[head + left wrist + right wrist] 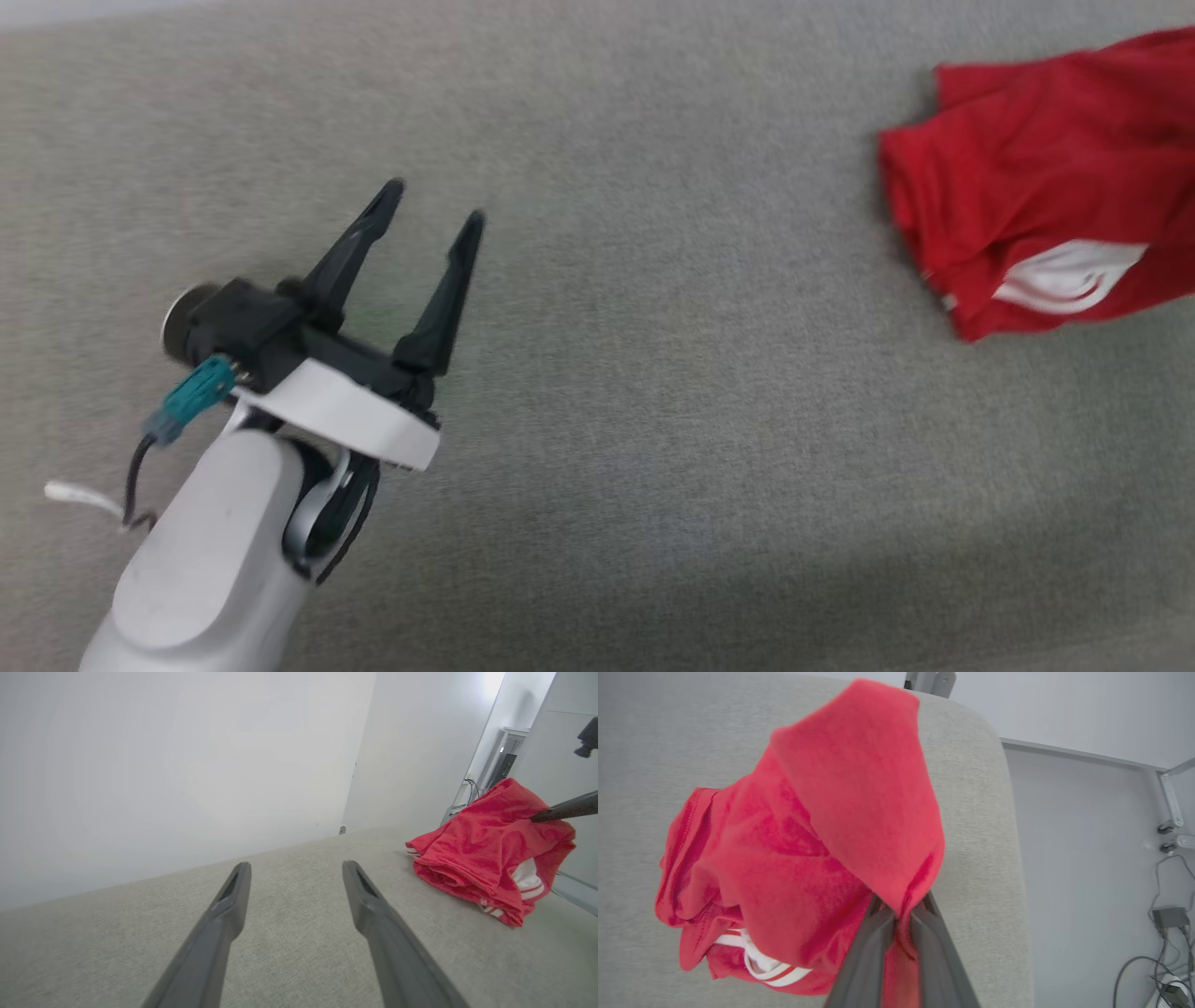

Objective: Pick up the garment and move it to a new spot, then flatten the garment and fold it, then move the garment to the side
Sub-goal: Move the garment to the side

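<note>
We see our left gripper (435, 203) at the near left, its fingers spread wide and holding nothing, above the grey fabric surface (653, 420). At the far right, our right gripper (903, 907) has its fingers closed on a fold of the crumpled red garment (808, 835), whose lower part lies on this surface.

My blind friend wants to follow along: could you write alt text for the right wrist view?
The right gripper, shut, pinches a fold of a crumpled red garment with white, red-striped trim; the cloth rises in a peak over a grey fabric surface. Past the surface's edge lies a pale floor.
</note>
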Robot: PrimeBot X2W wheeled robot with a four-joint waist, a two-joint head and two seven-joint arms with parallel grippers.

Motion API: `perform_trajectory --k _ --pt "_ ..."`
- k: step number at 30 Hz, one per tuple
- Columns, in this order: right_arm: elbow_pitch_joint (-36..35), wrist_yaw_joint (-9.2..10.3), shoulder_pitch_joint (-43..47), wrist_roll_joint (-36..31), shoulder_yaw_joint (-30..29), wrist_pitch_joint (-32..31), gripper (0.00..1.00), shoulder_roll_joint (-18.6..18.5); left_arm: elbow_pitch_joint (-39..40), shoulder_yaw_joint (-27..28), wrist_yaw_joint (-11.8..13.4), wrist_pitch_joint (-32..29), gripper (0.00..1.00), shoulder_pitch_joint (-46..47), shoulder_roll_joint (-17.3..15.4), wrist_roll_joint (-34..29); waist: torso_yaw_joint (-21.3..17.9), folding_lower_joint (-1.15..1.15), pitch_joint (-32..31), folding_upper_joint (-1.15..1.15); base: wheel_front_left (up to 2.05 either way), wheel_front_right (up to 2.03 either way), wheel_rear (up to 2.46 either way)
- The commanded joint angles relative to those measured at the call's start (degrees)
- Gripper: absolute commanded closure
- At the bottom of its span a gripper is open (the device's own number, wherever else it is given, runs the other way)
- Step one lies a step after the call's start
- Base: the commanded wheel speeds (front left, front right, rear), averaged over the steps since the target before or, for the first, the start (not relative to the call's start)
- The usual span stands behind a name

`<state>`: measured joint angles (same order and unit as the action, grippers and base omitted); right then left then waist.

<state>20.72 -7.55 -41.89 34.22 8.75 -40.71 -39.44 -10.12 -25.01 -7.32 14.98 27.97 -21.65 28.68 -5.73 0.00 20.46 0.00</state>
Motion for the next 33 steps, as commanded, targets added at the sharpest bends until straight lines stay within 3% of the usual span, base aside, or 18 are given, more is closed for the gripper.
perform_trajectory --k 1,13,26,27,28,29,30,31,33 --pt "0.8 0.13 -1.6 -1.0 -0.8 1.1 1.00 -0.3 -0.1 -1.1 -0.2 0.2 0.00 1.9 -0.4 -0.1 -1.8 0.00 2.2 0.00 0.00 0.00 0.00" --pt "10.9 0.13 -6.7 -12.5 -4.4 8.6 1.00 -3.6 -0.7 -8.7 -0.2 0.2 0.00 10.3 0.3 1.1 -1.1 0.00 7.3 0.00 0.00 0.00 0.00" --pt "25.6 0.13 -10.9 -23.5 -10.5 18.4 1.00 1.9 -0.9 -10.5 -0.2 0.2 0.00 12.4 0.7 1.9 3.1 0.00 8.6 0.00 0.00 0.00 0.00" --pt "26.5 0.13 -11.2 -24.2 -10.9 18.9 0.84 2.3 -0.9 -10.3 -0.2 0.2 0.00 12.2 0.6 1.9 3.2 0.00 8.5 0.00 0.00 0.00 0.00" --pt "27.2 0.13 -11.7 -24.8 -11.2 19.5 0.60 2.6 -0.8 -10.2 -0.2 0.2 0.00 11.9 0.6 1.9 3.3 0.00 8.3 0.00 0.00 0.00 0.00" --pt "27.2 0.13 -11.7 -24.8 -11.2 19.5 0.60 2.6 -0.8 -10.2 -0.2 0.2 0.00 11.9 0.6 1.9 3.3 0.00 8.3 0.00 0.00 0.00 0.00" --pt "27.5 0.13 -12.2 -25.2 -11.5 20.1 0.18 2.8 -0.7 -9.9 -0.2 0.2 0.00 11.6 0.6 2.0 3.4 0.00 8.1 0.00 0.00 0.00 0.00" --pt "28.1 0.13 -12.5 -25.7 -11.6 20.5 0.00 2.9 -0.6 -9.5 -0.2 0.2 0.00 11.3 0.5 2.1 3.4 0.00 7.9 0.00 0.00 0.00 0.00" --pt "28.7 0.13 -13.2 -26.1 -11.3 21.3 0.00 3.2 -0.5 -8.9 -0.2 0.2 0.00 10.4 0.3 2.2 3.4 0.00 7.2 0.00 0.00 0.00 0.00"
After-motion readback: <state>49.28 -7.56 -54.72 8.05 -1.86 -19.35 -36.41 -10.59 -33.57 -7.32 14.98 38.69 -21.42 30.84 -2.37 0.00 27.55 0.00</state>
